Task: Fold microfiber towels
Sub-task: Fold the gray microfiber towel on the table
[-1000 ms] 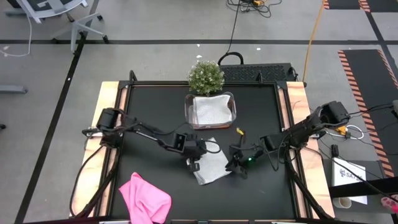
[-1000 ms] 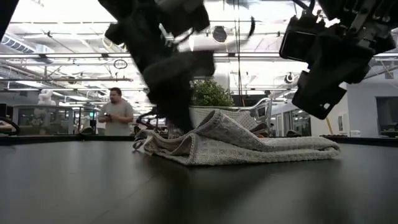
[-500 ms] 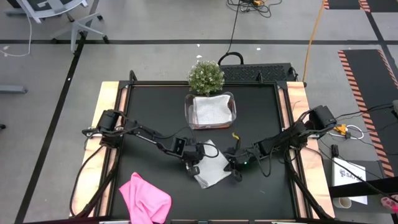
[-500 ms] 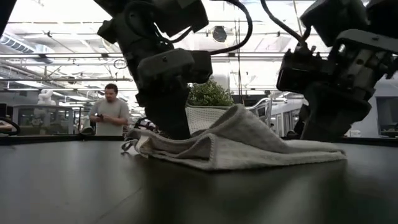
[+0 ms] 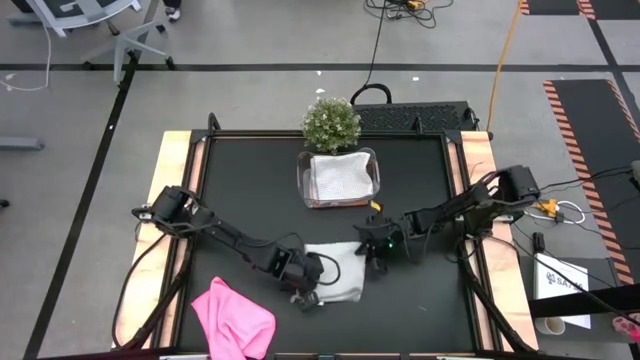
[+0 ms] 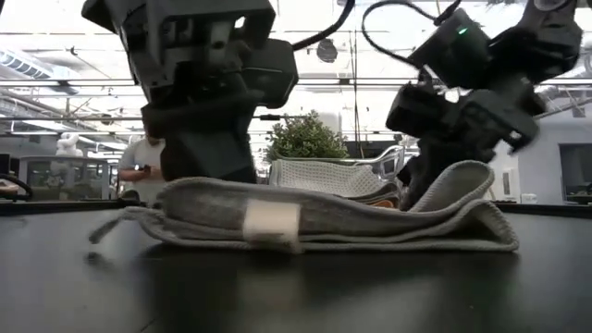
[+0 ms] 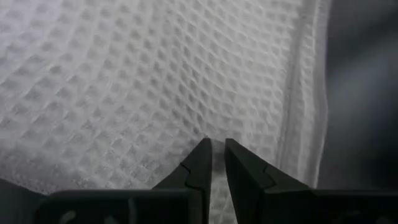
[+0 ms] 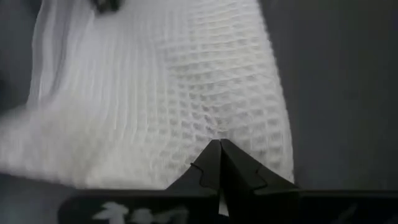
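- I am pinching the light grey towel [image 5: 338,270], lying at the table's [image 5: 250,190] middle front, with my right gripper.
- My left gripper [image 5: 303,293] is pressing on its front-left part, fingers slightly apart.
- My right gripper [image 5: 374,262] is clamping its right edge, fingers together.

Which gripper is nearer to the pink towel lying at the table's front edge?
Left. The left gripper sits on the grey towel, just right of the pink towel. The right gripper pinches the grey towel's far side, farther away.

Grey waffle-weave towel [image 5: 338,270], pink towel [image 5: 232,318]
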`<action>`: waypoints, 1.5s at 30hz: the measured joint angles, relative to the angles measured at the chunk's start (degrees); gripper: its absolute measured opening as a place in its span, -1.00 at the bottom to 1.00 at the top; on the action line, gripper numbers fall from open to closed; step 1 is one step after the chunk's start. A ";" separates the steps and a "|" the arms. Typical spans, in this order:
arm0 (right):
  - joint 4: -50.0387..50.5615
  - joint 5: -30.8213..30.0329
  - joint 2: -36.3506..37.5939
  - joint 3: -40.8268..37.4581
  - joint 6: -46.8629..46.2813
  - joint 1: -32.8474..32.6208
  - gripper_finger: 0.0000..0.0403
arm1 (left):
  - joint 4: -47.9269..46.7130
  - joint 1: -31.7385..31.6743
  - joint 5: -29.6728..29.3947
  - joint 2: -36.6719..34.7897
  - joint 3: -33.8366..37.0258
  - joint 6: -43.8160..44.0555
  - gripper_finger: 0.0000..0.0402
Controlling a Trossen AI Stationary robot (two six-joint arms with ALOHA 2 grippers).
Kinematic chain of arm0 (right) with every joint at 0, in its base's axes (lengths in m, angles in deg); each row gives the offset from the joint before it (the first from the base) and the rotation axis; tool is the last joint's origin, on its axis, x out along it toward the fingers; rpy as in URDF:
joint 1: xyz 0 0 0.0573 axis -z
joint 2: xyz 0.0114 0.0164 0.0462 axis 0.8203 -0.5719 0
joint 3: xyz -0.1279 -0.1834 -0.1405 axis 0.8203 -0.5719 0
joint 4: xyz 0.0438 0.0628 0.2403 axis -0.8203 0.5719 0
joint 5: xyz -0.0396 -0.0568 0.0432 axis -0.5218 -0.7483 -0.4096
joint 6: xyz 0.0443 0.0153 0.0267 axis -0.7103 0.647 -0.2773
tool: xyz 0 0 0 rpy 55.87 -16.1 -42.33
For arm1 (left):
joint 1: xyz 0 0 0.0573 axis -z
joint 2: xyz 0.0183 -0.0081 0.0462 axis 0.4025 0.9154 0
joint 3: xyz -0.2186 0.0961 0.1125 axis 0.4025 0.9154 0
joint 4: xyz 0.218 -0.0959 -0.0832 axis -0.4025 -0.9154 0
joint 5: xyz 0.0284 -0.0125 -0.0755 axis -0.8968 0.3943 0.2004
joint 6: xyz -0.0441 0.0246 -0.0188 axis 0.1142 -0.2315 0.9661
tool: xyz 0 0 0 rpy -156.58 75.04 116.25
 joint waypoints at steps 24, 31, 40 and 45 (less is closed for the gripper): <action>16.42 -0.77 12.94 0.95 -3.46 2.59 -0.28 | -15.87 -9.55 -10.01 -5.14 -1.78 -22.82 -0.77; 15.97 -0.93 11.35 1.05 -3.68 2.62 -0.11 | -15.76 -12.08 -7.04 -5.14 -1.79 -26.26 -0.77; 15.63 -0.97 11.39 1.04 -3.75 2.68 -0.07 | -15.77 -12.64 1.33 -4.79 -1.81 -28.60 -0.76; 15.65 -0.97 11.39 1.04 -3.75 2.68 -0.07 | -15.87 -12.82 1.62 -4.27 -1.80 -28.91 -0.76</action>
